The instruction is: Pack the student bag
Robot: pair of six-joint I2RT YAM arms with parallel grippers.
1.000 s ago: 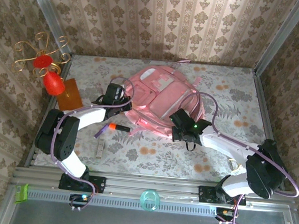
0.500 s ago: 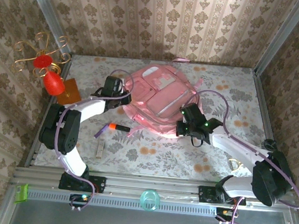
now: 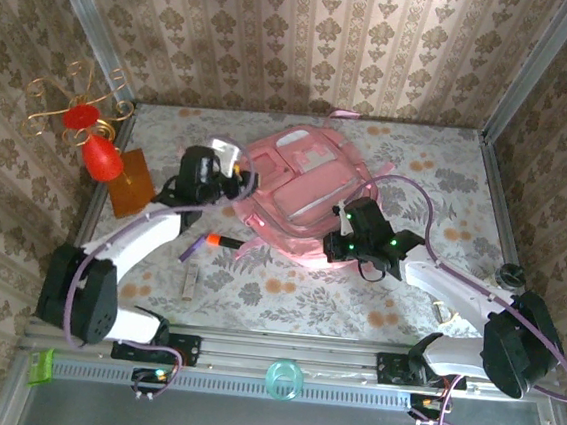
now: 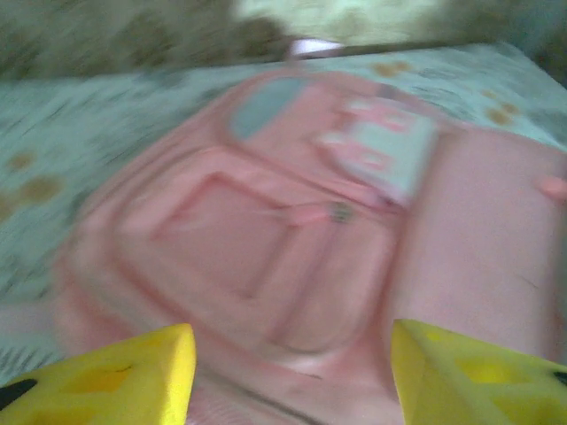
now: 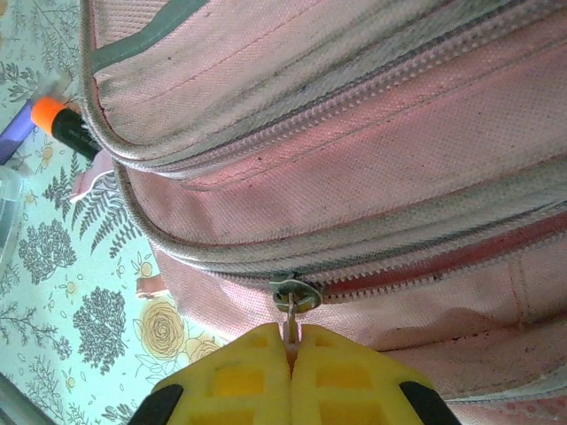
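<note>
**Operator:** Where is the bag?

**Arm:** The large, soft pink fabric backpack lies flat on the flower-patterned tabletop, in the upper middle of the overhead view. Its rounded top points to the back wall and its front pockets face up. From my left wrist the backpack looks blurred and spreads across most of the frame. From my right wrist I see the backpack close up, with several zip lines running across it.

**Operator:** And your jaws?

**Arm:** My right gripper sits at the backpack's lower right edge. In the right wrist view that gripper has its yellow fingertips pinched together on the small metal zipper pull, at the bottom middle of the frame. My left gripper is at the backpack's left edge. In the left wrist view it is spread wide, one yellow finger in each bottom corner, with nothing between them but pink fabric beyond. I cannot tell whether those fingers touch the fabric.

**Operator:** What lies around it?

**Arm:** A black marker with an orange cap lies close against the backpack's lower left edge, with a thin purple pen just left of it. Below those lies a small pale oblong piece. At the left edge of the overhead view an amber rectangular block stands beside a red cone-shaped ornament. A curly gold wire stand is above them. At the bottom centre a translucent teal ring sits on the metal rail.
</note>
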